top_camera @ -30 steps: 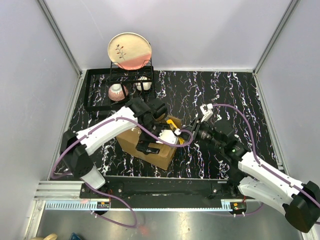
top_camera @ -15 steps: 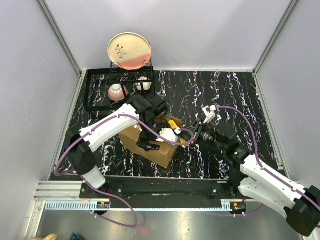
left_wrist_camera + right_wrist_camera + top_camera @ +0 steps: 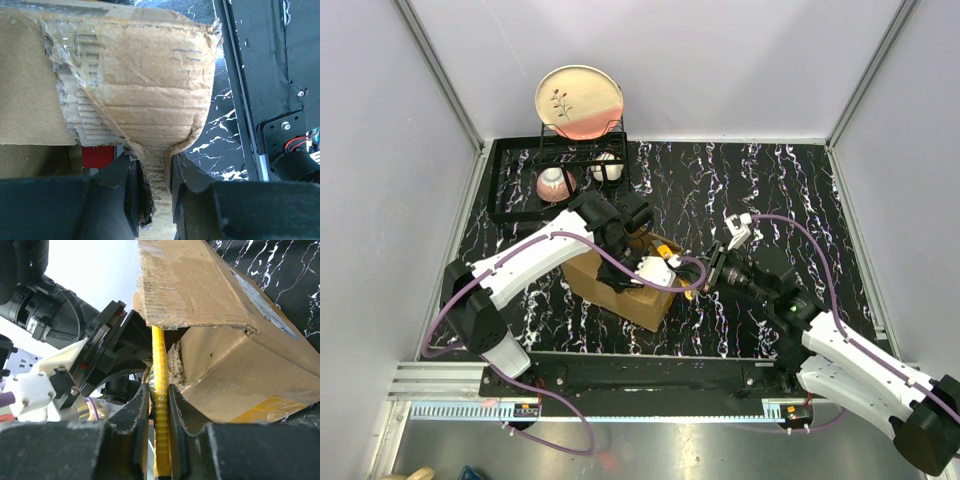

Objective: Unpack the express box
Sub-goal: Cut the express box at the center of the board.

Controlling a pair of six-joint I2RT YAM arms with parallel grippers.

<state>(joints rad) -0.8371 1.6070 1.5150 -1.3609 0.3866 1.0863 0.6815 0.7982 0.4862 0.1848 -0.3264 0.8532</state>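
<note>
Black wire dish rack [image 3: 510,180] at back left of dark marbled tabletop [image 3: 770,190]; floral plate [image 3: 579,101] upright in it, pink bowl [image 3: 555,184] and white cup [image 3: 606,168] below.

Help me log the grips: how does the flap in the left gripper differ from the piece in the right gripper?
The brown flap in the left gripper is plain cardboard; the yellow thing in the right gripper is a box cutter. The brown flap is torn and crumpled, the yellow cutter straight. The flap faces its camera; the cutter shows edge-on. Only the flap belongs to the express box; both are pinched.
</note>
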